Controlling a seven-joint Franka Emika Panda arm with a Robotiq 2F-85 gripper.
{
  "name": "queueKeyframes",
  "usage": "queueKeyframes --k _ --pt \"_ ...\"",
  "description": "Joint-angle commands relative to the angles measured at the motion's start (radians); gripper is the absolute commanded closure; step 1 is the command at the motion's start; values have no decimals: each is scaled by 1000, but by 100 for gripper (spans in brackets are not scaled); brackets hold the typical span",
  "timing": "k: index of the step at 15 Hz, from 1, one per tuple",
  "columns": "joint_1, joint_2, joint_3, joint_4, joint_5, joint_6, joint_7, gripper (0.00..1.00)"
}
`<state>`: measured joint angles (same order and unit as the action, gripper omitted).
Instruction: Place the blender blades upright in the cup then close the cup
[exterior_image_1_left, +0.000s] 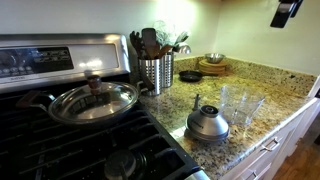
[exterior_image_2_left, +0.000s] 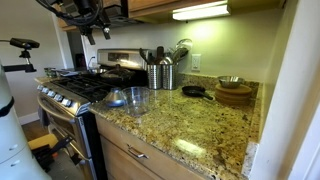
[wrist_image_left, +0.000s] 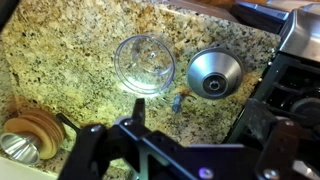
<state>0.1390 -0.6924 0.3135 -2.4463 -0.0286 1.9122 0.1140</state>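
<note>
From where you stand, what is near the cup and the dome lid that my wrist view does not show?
Observer: A steel utensil holder stands beside the stove, behind the dome lid.
Operator: Is something on the stove?
Observer: Yes, a pan with a glass cover sits on the side next to the holder.
Operator: And farther back than the cup?
Observer: A black skillet lies beside the holder, on its side away from the stove.
</note>
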Motion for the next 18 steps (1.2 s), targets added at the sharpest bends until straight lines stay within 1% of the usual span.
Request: queueKeyframes --k 1,3,5,6,9,13,14,18 --pt "0 128 -15 -11 -22 130 23 0" --pt "-6 198 -12 -5 -32 181 39 0" --pt "-6 253 -9 6 -46 209 59 0" --pt "15 211 -24 -10 -35 181 34 0" --pt "15 263 -25 0 -39 200 39 0" --pt "15 263 -24 6 -39 200 39 0" --pt "7 287 -25 12 -39 229 53 0" --pt "0 352 -46 23 -38 301 28 0"
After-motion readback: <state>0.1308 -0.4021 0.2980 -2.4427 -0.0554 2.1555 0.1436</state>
